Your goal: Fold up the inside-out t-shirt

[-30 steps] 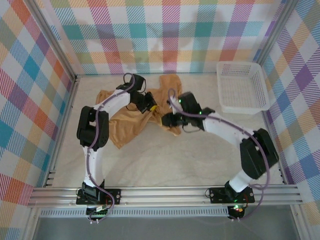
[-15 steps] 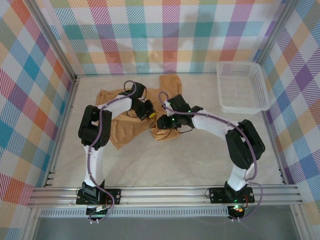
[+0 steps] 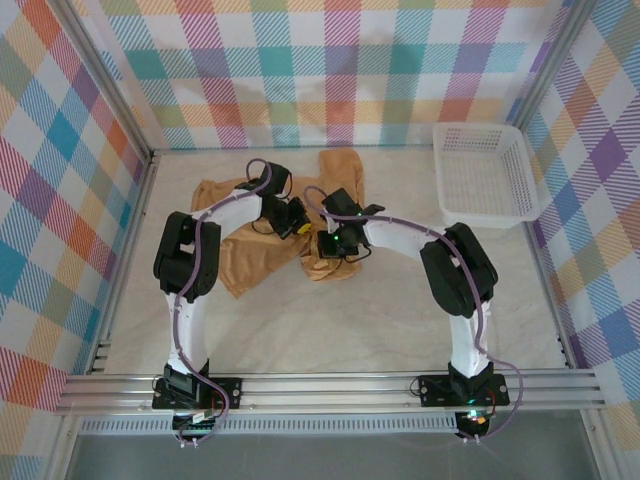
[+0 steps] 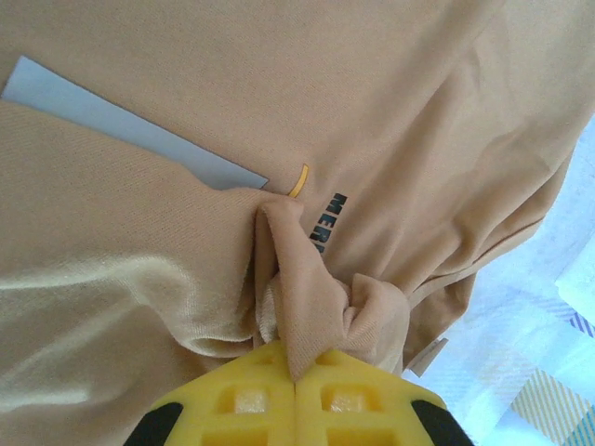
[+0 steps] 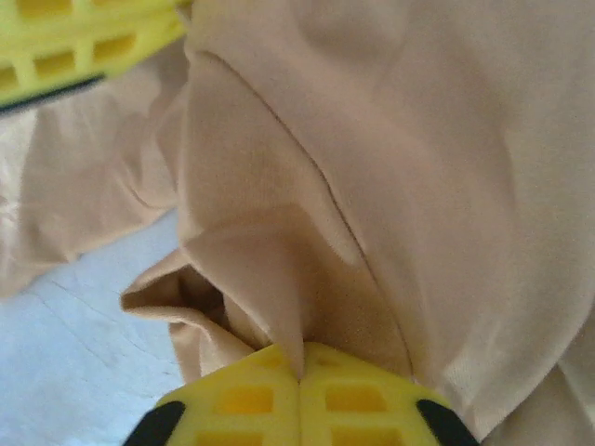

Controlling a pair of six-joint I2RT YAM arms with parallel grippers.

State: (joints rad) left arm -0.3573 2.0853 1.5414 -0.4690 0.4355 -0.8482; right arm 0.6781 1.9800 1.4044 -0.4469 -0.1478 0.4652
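While the inside-out t-shirt (image 3: 250,258) is being pinched by the left gripper (image 4: 296,358) and right gripper (image 5: 299,367), it is seemingly being readied for spreading, an outward pull being needed.

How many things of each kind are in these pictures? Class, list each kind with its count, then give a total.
Tan t-shirt: 1
White mesh basket: 1
End effectors: 2, the left end effector and the right end effector, both shut on the t-shirt
Total: 4
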